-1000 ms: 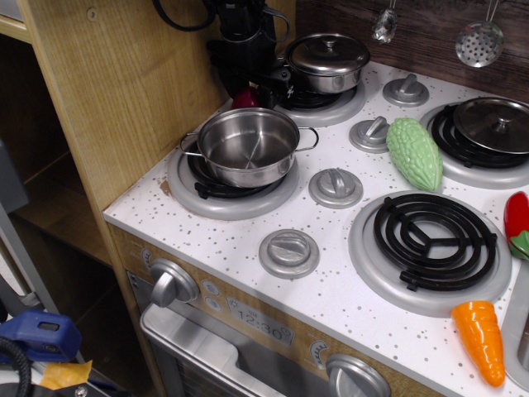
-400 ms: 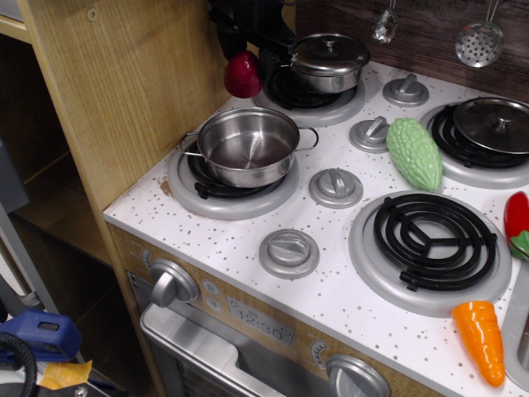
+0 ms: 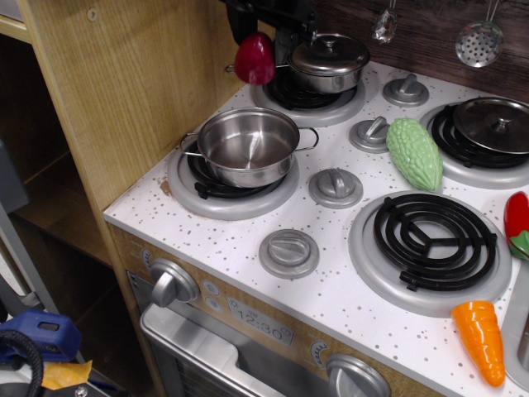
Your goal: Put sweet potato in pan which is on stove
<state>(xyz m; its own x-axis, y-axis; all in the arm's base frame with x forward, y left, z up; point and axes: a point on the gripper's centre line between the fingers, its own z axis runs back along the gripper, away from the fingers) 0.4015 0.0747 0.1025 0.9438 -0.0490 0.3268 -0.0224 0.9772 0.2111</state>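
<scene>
The stove takes up basically the whole shot, white speckled top with coil burners. On its near-left burner sits the pan, open and empty, shiny steel with wire loop handles. Behind it there's a lidded pot on the back burner. Up at the top edge the gripper is mostly cropped out, but its jaws look clamped on the top of the sweet potato, which hangs in the air behind and above the pan, not over it yet. My guess: it's hollow plastic, so light and stiff, but glossy and rounded, so it could slip or swivel. Holding the fat middle seems safer than the tapered end.
</scene>
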